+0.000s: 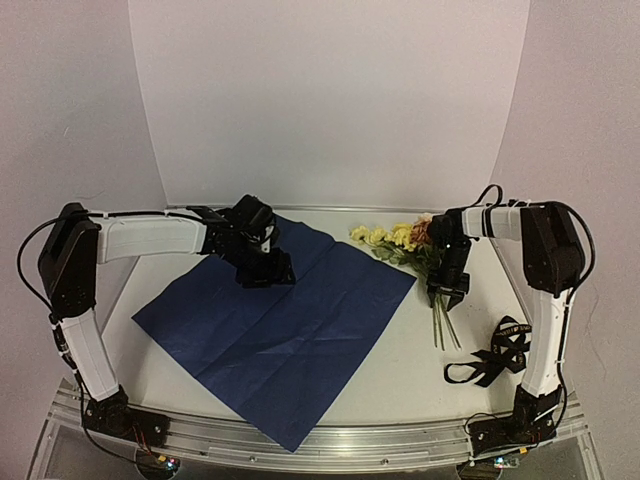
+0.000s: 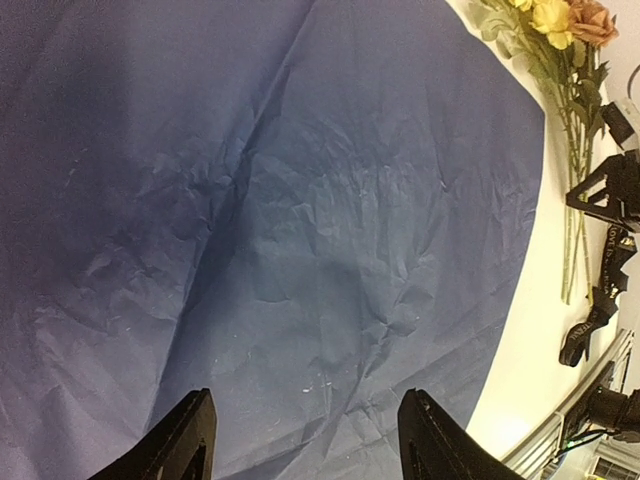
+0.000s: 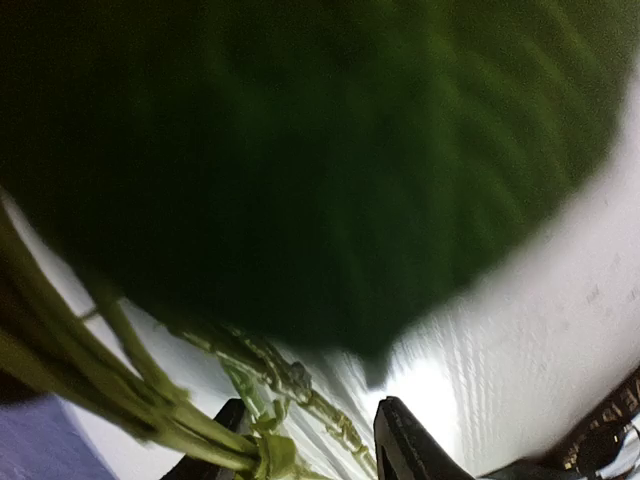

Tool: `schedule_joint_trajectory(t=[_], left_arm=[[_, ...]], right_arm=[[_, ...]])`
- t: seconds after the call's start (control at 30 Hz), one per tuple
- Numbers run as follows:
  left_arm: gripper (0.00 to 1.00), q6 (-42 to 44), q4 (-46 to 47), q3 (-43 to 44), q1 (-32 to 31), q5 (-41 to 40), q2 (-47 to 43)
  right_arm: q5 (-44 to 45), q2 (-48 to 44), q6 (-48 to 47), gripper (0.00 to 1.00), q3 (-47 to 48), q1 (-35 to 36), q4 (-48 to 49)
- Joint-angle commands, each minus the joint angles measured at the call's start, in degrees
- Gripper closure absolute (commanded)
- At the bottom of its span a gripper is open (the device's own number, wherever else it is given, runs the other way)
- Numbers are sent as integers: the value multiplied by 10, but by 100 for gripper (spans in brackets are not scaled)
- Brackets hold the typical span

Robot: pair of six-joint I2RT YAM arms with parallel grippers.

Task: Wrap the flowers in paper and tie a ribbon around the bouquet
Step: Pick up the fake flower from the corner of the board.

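Observation:
The paper [image 1: 280, 310] lies flat on the table, dark navy face up, crumpled in the left wrist view [image 2: 300, 200]. My left gripper [image 1: 265, 272] hovers over its far part, jaws open and empty [image 2: 305, 440]. The flowers [image 1: 400, 238] lie right of the paper, yellow and rust blooms to the back [image 2: 560, 25], thin stems [image 1: 440, 325] pointing to the near edge. My right gripper [image 1: 448, 292] is down over the stems. The green stems [image 3: 200, 420] pass between its jaws [image 3: 315, 445], close to the left finger, with a gap to the right finger. The black ribbon [image 1: 500, 352] lies coiled near the right arm.
A big blurred green leaf [image 3: 300, 150] fills most of the right wrist view. The white table [image 1: 390, 360] shows bare between the paper and the ribbon. White walls stand behind and at both sides. A metal rail [image 1: 330, 435] runs along the near edge.

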Motion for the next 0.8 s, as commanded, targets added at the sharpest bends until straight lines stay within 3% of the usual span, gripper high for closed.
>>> schedule_joint_trajectory(t=[0.0, 0.27, 0.5, 0.77], left_arm=[[36, -13, 29, 13, -26, 4, 24], [37, -46, 51, -52, -58, 0, 14], [37, -71, 63, -113, -73, -2, -23], [37, -64, 43, -96, -75, -22, -51]], right_arm=[[45, 2, 33, 60, -7, 28, -62], [33, -26, 70, 75, -88, 54, -25], [39, -70, 101, 99, -184, 85, 29], [24, -104, 39, 100, -152, 86, 44]])
